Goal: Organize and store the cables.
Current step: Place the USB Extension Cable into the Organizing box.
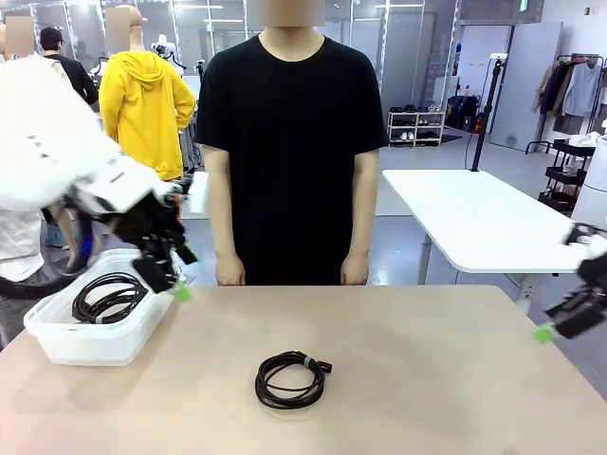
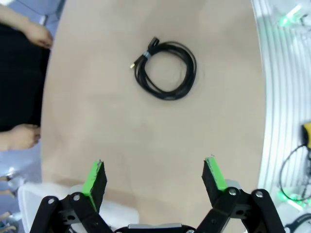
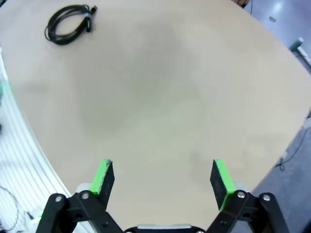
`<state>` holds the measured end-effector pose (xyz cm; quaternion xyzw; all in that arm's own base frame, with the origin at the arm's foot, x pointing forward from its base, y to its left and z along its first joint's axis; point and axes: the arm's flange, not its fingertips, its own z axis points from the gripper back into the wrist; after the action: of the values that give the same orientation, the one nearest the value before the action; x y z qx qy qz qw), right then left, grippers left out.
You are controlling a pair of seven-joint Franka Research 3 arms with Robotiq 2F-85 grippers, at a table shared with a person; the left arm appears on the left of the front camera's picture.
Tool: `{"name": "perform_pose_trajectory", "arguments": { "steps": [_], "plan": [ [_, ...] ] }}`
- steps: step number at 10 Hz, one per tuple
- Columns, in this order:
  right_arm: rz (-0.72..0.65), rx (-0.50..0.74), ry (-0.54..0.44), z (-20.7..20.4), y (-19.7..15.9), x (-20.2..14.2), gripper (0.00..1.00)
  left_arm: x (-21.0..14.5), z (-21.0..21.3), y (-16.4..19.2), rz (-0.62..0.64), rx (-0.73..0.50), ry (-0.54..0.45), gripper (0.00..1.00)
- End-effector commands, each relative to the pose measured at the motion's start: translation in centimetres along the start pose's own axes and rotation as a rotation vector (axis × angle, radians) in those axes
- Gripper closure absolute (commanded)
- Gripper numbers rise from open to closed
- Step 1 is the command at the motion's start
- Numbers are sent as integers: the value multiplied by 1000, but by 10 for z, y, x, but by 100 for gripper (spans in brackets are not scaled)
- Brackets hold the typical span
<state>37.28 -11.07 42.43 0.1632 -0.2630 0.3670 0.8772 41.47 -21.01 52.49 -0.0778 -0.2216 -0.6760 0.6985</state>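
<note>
While one coiled black cable (image 1: 109, 298) already lies in the white plastic bin (image 1: 57, 343) just below the left gripper (image 1: 169, 275), whose jaws stand apart and empty, a second black coil (image 1: 291, 378) waits mid-table, ahead of that claw and nearer it than the open right gripper (image 1: 560, 322); the left wrist view shows its plug (image 2: 150, 45).

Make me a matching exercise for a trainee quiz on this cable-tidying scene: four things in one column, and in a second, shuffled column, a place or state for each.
Column one:
1. coiled cable with the plug
2. second coiled cable
3. left gripper
4. right gripper

Column two:
A. inside the white bin
B. open, at the table's right edge
C. lying loose on the middle of the table
D. open, above the bin's right rim

Pairs: 1-C, 2-A, 3-D, 4-B
</note>
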Motion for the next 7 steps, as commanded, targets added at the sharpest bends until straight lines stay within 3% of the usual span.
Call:
{"name": "perform_pose_trajectory", "arguments": {
  "steps": [1, 4, 7],
  "plan": [
    [8, 32, -107, 9, 17, -69, 0, 38, -33, 21, -21, -15, 78, 0],
    [-37, 39, -219, 23, 10, -126, 0, 80, -93, 26, -57, -48, 120, 0],
    [-41, 51, -289, 22, 8, -141, 0, 93, -121, 31, -89, -50, 131, 0]
  ]
}}
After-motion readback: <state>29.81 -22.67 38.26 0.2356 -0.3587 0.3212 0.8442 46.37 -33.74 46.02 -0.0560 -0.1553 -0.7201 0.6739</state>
